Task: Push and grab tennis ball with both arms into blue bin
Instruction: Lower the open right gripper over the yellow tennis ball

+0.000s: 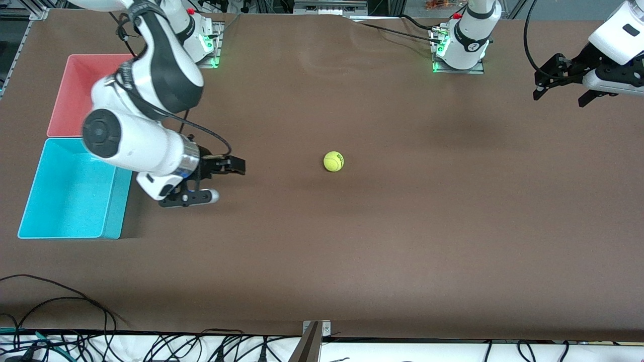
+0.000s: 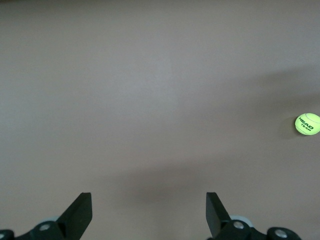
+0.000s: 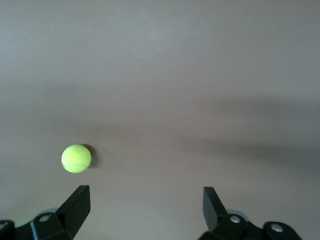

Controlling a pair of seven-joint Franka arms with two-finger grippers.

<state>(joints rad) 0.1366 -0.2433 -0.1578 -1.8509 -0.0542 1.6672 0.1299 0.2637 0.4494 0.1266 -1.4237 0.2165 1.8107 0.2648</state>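
The yellow-green tennis ball lies alone on the brown table near its middle. My right gripper hovers low between the blue bin and the ball, open and empty, with its fingers pointing toward the ball. The right wrist view shows the ball just off one fingertip, ahead of the open right gripper. My left gripper hangs open over the table at the left arm's end, well away from the ball. In the left wrist view the ball sits off at the frame's edge, ahead of the open left gripper.
A pink bin stands against the blue bin, farther from the front camera, partly covered by the right arm. Both bins sit at the right arm's end of the table. Cables trail along the table's near edge.
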